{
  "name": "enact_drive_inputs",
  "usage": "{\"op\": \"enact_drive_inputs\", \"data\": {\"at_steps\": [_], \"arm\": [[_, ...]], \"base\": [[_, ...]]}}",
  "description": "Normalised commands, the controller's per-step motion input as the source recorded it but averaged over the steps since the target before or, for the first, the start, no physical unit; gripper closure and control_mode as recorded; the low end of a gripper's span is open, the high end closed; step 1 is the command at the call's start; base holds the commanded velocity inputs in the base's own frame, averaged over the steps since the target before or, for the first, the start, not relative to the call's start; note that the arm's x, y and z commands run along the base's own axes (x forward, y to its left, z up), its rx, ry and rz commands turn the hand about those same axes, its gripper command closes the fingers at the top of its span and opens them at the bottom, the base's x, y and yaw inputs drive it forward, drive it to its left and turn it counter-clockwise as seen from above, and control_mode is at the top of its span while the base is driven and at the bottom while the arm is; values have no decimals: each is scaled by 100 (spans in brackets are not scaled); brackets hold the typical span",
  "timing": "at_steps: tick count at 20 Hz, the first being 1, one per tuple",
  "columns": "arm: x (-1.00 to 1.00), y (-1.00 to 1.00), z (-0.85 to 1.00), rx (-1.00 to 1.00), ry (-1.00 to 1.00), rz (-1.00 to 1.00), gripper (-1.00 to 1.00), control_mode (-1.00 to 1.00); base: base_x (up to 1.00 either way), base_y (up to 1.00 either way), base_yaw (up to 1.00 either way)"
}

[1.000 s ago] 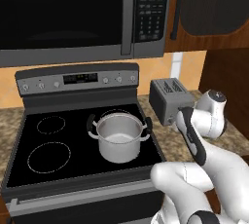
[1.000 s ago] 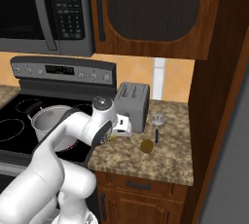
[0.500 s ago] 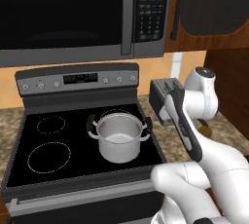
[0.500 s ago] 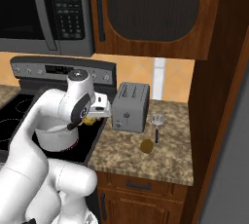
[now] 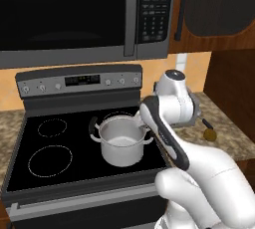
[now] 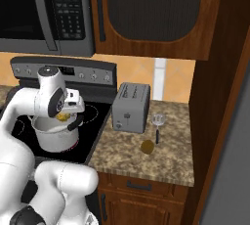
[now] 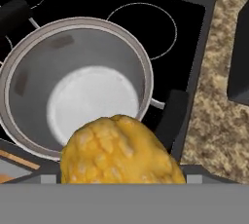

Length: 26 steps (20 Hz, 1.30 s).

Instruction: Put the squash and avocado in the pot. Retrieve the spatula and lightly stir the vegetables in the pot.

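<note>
Squash [image 7: 121,150] sits clamped in the jaws of the gripper [image 6: 66,117], which we see above the pot's [image 5: 121,141] rim on the stove [image 5: 45,168]. We find the pot's inside bare steel. Avocado [image 6: 147,146] lies on the table [image 6: 171,155] before the toaster [image 6: 131,107], spatula [image 6: 157,126] just beside it.

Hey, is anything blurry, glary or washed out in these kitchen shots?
Hand view: the lumpy yellow squash looms close and soft-edged, and the shiny steel pot's floor is washed out white. Left base view: dark, with no glare on the black stovetop. Right base view: evenly lit, coarse rendering.
</note>
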Motion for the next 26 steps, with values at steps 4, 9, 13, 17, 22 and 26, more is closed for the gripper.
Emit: {"op": "enact_drive_inputs", "data": {"at_steps": [4,9,13,17,22,26], "arm": [[41,97,-36,0,1,0,100,-100],[42,52,-62,0,4,0,100,-100],[38,5,-47,0,5,0,100,-100],[18,0,-28,0,4,0,100,-100],[4,2,-13,0,3,0,-100,-100],[0,1,0,0,0,0,-100,-100]], "base": [[0,0,0],[0,0,0],[0,0,0],[0,0,0],[0,0,0],[0,0,0]]}}
